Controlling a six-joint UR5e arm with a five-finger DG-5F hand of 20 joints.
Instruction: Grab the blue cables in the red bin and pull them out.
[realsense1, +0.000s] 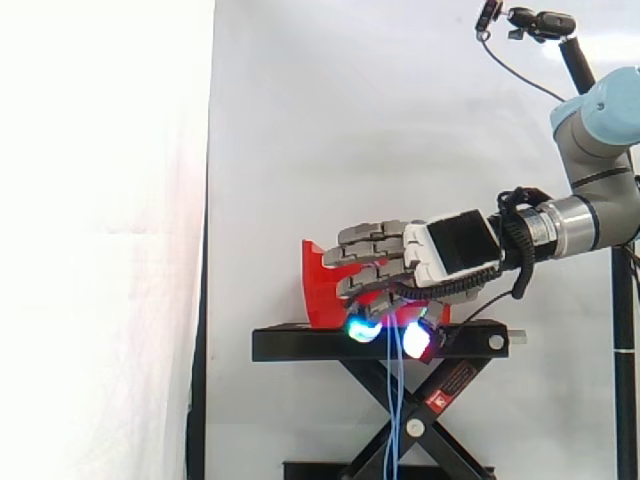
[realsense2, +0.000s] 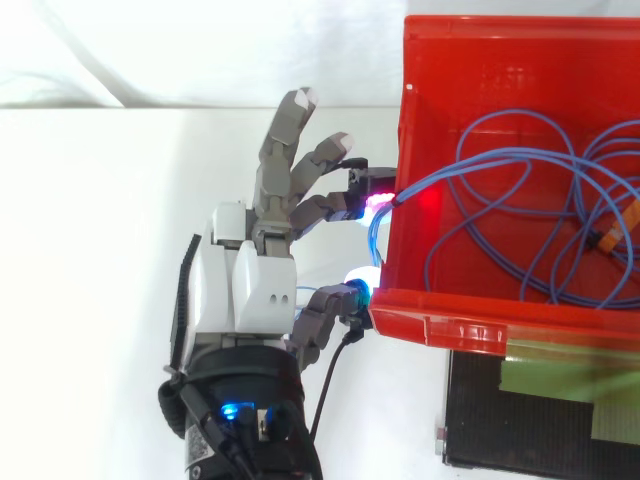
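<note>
The red bin stands on the black stand, with blue cables coiled loosely inside it. Several blue strands run over the bin's left wall and out to my hand, which sits just outside that wall. A curled finger with a magenta tip and the thumb with a white-cyan tip stand apart with those strands loose between them, while other fingers stretch out straight. In the side view the hand reaches in front of the bin, straight fingers pointing sideways. Blue cables hang by the hand past the stand.
The black stand is a scissor lift with crossed legs below its top plate. A small orange tag sits on the cables at the bin's right side. A white curtain lies behind. The bin's walls are tall on the far side.
</note>
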